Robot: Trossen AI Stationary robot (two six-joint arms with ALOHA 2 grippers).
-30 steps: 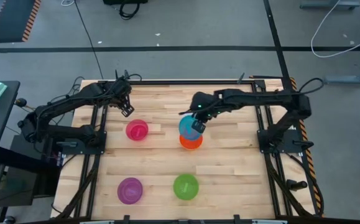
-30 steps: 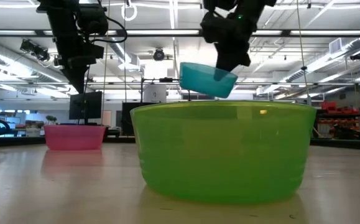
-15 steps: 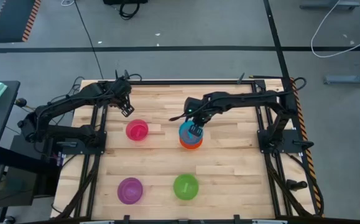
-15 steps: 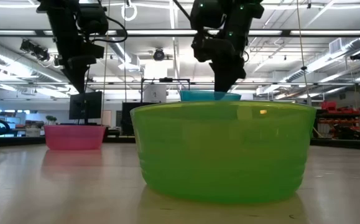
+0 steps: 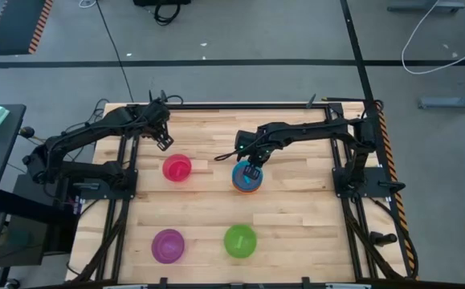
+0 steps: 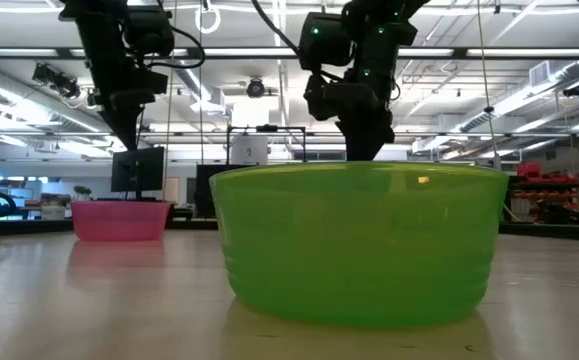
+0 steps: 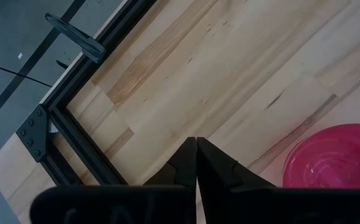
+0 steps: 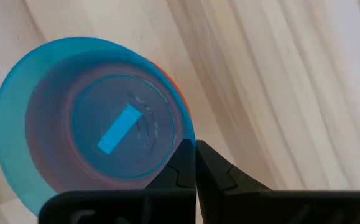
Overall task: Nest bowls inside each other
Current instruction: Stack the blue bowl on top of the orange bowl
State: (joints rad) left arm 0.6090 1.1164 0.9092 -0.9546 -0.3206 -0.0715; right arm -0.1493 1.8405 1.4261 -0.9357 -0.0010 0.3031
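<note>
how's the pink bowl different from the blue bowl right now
The pink bowl sits alone on the wood, free of any fingers, with the left gripper shut and apart from it. The blue bowl is being lowered into the orange bowl, its rim pinched by the right gripper. Both are upright and look alike in size.

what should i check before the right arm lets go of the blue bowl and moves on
1. blue bowl seated in the orange bowl: not yet, still being lowered, orange shows only as a sliver at its edge.
2. right gripper shut on the blue bowl's rim: ok, needs opening first.
3. Stack level: cannot tell, the green bowl hides it in the low view.
4. left gripper clear: ok, shut and empty, up behind the pink bowl.
5. Next bowls free: ok, pink, green and purple bowl stand apart.
6. Yellow bowl: cannot tell, none visible.
</note>
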